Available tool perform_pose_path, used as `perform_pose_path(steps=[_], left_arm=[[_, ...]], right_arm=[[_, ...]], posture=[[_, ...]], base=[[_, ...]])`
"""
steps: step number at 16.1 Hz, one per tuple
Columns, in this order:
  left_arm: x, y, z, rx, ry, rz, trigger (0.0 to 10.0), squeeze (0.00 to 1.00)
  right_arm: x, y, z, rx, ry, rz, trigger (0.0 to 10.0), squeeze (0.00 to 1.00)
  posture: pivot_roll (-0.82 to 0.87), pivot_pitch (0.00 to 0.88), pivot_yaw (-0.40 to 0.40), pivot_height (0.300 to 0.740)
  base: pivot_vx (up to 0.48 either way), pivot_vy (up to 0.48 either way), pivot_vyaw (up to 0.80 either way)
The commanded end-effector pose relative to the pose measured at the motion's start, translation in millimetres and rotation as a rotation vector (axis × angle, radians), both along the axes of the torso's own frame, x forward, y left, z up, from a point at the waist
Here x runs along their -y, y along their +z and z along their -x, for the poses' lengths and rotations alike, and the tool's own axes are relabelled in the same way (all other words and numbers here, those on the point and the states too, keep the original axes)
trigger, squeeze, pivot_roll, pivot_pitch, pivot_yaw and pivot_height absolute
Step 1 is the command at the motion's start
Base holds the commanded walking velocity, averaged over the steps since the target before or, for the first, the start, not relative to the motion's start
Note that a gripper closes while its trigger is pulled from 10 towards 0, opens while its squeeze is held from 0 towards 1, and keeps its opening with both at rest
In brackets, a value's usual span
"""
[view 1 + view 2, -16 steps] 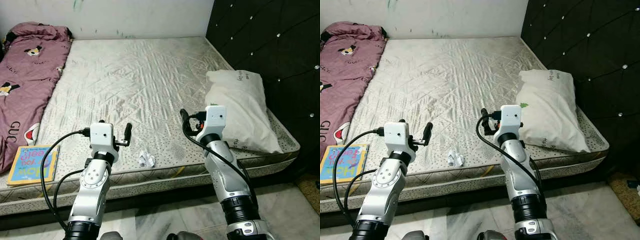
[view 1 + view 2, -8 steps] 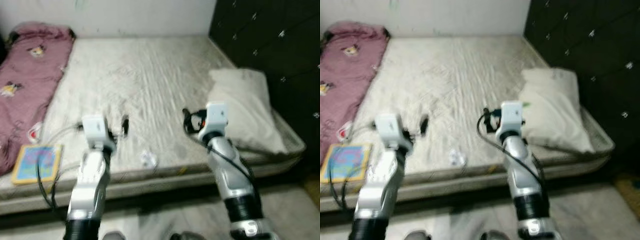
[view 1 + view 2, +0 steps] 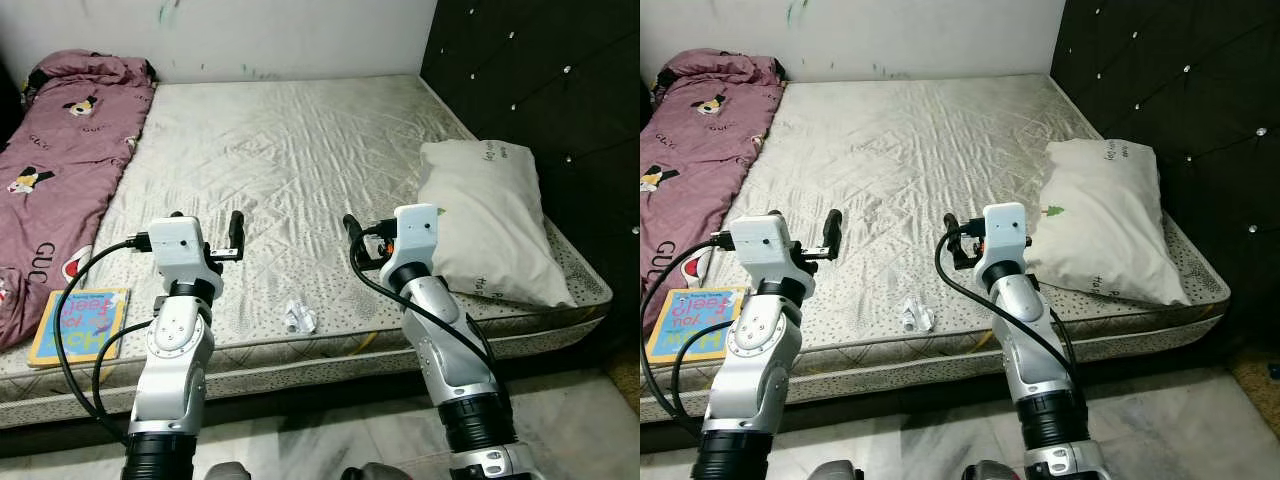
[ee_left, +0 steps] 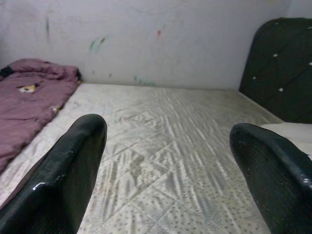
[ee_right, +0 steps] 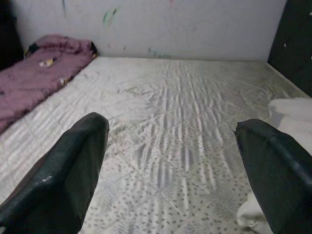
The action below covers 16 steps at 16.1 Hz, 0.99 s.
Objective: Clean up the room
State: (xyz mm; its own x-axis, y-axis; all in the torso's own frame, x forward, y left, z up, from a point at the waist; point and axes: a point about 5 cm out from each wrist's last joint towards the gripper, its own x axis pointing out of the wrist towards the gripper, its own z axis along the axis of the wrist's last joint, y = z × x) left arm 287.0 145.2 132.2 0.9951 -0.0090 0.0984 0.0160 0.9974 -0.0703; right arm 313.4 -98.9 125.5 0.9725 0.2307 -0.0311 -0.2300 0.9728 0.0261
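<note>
On the near edge of the bare, quilted grey-white mattress (image 3: 290,150), a small crumpled scrap of white paper (image 3: 298,317) lies between my two arms, a little lower than both pincers and nearer me. My left pincer (image 3: 236,236) hovers above the mattress, up and to the left of the scrap, clear of it; the left wrist view shows its two black fingers (image 4: 63,180) spread wide with nothing between them. My right pincer (image 3: 352,236) hangs up and to the right of the scrap, also apart from it, its black fingers (image 5: 63,175) likewise parted and empty. A colourful children's book with a blue cover (image 3: 78,323) lies flat at the near left corner of the mattress, beside a mauve printed blanket (image 3: 55,160) that runs along the left side. A white pillow (image 3: 490,220) rests by the black tufted headboard (image 3: 540,90) on the right.
</note>
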Motion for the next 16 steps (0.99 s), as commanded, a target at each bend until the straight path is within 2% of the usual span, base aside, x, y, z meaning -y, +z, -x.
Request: perform_pose_path(steps=[1,4,8,16], left_arm=[[-1.2,1.8,1.7,0.009,0.007,-0.002,10.0,0.00],[-1.2,0.2,1.0,-0.011,0.003,-0.005,10.0,0.00],[-0.5,1.3,-0.3,-0.011,-0.003,0.008,10.0,0.00],[-0.1,-0.4,1.1,-0.026,0.004,0.025,10.0,0.00]], right_arm=[[-2.2,5.1,-0.4,0.021,0.012,-0.004,10.0,0.00],[2.3,4.9,-0.5,0.009,-0.020,-0.046,10.0,0.00],[5.1,4.3,-1.9,0.006,-0.040,-0.039,10.0,0.00],[1.5,3.1,1.3,-0.003,-0.006,-0.062,10.0,0.00]], posture=[[0.06,0.000,-0.018,0.740],[0.05,0.000,-0.014,0.740],[0.05,0.000,-0.017,0.740],[0.05,0.000,-0.021,0.740]], base=[[0.000,0.000,0.80],[0.000,0.000,0.00],[0.000,0.000,0.00],[0.000,0.000,0.00]])
